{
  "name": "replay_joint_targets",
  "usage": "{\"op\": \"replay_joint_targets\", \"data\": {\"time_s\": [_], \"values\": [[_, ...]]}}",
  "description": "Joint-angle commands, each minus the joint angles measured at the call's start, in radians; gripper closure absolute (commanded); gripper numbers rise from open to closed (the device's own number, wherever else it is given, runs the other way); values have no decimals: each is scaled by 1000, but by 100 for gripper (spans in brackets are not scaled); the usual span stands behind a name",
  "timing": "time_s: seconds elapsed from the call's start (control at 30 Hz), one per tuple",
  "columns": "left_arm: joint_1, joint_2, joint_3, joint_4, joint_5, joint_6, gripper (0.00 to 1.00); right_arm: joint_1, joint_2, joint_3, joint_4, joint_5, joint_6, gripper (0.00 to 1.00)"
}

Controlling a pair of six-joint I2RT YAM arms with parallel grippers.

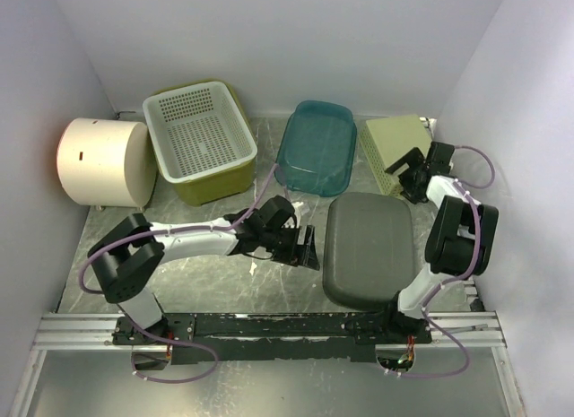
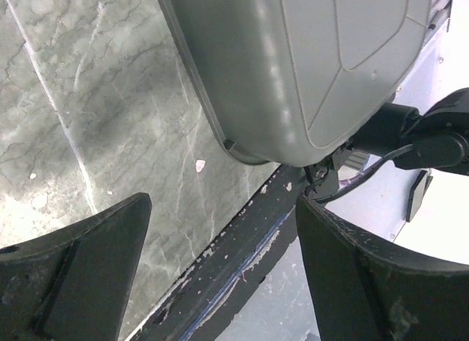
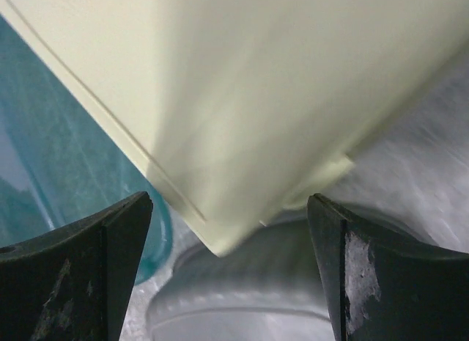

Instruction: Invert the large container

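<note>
nearest the rail, the large dark grey moulded plastic container (image 1: 368, 247) lies on the marble-patterned tabletop (image 1: 206, 273), flat base up, apparently already inverted. it looks light, stiff and smooth-skinned, so the rolled rim along an edge is likely the surest hold. just beside its left side the left gripper (image 1: 308, 248) gapes wide, holding nothing. farther back the right gripper (image 1: 405, 179) also stands spread and empty, by the pale cream plastic box (image 1: 395, 139).

Soft even light, faint shadows; right wrist view v. blurry close-up; glare streaks on grey container (image 2: 293, 70).
</note>
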Motion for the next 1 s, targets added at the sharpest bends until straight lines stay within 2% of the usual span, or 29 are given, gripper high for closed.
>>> {"op": "replay_joint_targets", "data": {"time_s": [0.0, 0.2, 0.33, 0.47, 0.6, 0.67, 0.8, 0.97], "values": [[-16, 64, 49, 61, 44, 10, 10, 18, 79, 120, 142, -170, -33, 12], [-22, 157, 126, 84, 78, 23, 10, 20, 34, 95, 225, -294, -73, 10], [-22, 217, 184, 70, 108, 41, 10, 20, 48, 127, 146, -304, -95, 10], [-22, 253, 214, 76, 120, 39, 10, 19, 14, 86, 185, -318, -60, 10], [-22, 295, 245, 94, 134, 28, 11, 30, -21, 82, 153, -351, -28, 10], [-24, 324, 279, 102, 143, 27, 11, 52, -67, 82, 109, -329, -31, 11], [-24, 417, 396, 106, 155, 37, 11, 98, -178, 121, -65, -189, -44, 11], [-24, 613, 681, 57, 195, 82, 13, 113, -327, 124, -159, -97, -1, 11]]}}
